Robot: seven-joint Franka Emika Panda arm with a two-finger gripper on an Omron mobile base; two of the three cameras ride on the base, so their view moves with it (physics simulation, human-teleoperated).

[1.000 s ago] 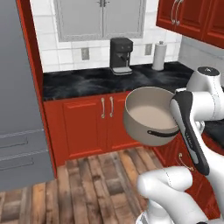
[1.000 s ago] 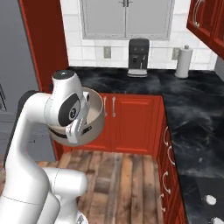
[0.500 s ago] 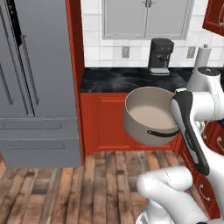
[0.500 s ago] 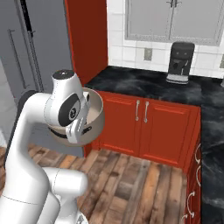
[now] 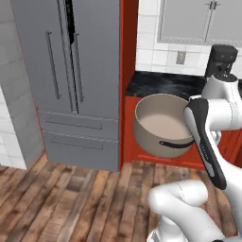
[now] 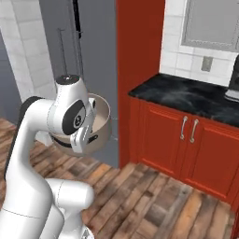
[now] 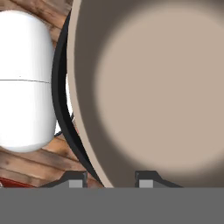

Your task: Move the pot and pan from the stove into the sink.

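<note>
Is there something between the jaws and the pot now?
No. In the hand view the jaws stand one on each side of the pot wall at its rim, gripping it. The pot hangs in the air above the floor.

So the pot (image 5: 163, 125) is up in the air, nowhere near a tabletop, hanging over the wood floor. It's a wide, deep, round thing in matte beige-grey with a paler inside, empty as far as I can see. The thin dark curved handle (image 5: 176, 144) sits on its near side. In the hand view the pot's rim wall (image 7: 89, 144) runs right between the jaws, one jaw inside the bowl, one outside.
</note>
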